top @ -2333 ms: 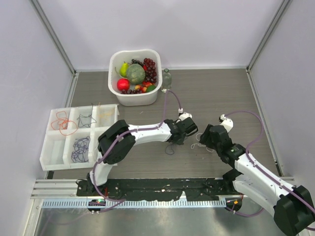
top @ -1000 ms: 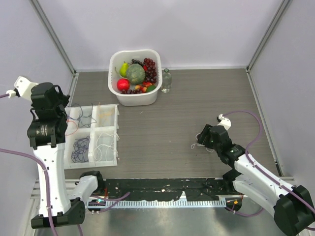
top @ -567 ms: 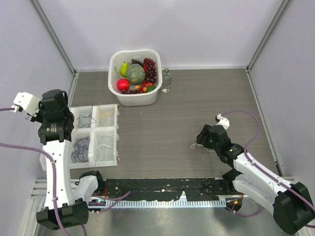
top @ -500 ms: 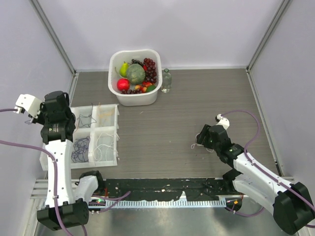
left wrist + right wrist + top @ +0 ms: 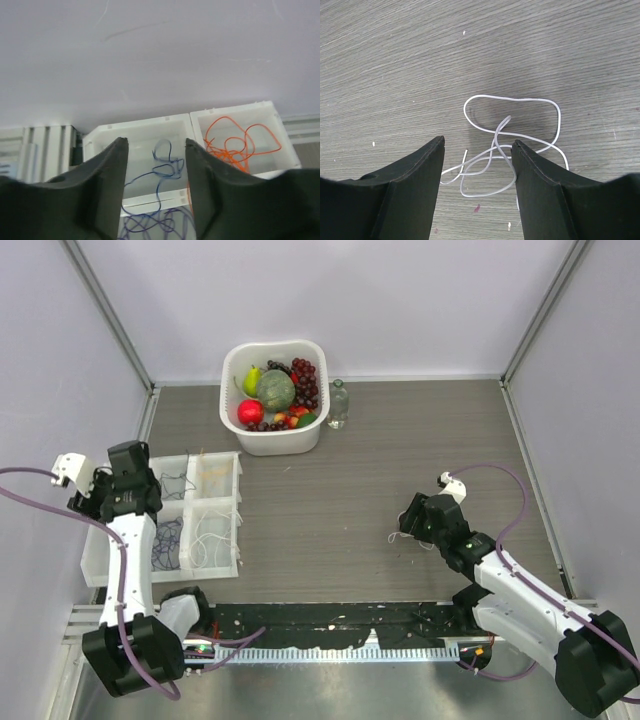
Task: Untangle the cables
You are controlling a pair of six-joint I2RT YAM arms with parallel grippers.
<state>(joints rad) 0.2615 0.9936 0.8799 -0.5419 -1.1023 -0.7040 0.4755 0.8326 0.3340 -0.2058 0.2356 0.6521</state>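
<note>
Looking at the right gripper (image 5: 477,145): jaws spread wide, nothing pinched, hovering over the white wire (image 5: 502,127), which lies loose on the table (image 5: 395,60) on the right side, well apart from the tray (image 5: 239,530). In the wrist view the wire sits between the two fingers and a bit ahead of the tips. Its big loop runs side to side, roughly along the closing line, but the crossed strands in the middle run fore-aft through the gap. My read is that's the spot to drop on, and it needs little or no wrist turn. The right arm is clearly the nearer one; the left is at the far side of the table. The left gripper (image 5: 156,145) is over the tray, jaws apart, gripping nothing. The blue wire (image 5: 167,165) shows in the gap but lies down in its compartment, and the orange wire (image 5: 235,142) is in the next one over. Hard to read: the white wire's right-hand end runs under the right finger, so I can't tell where it ends. From the top camera it's hair-thin and mostly covered by the gripper. Height above the table can't be judged. A darker tangle below the blue wire is cut off by the frame edge.
</note>
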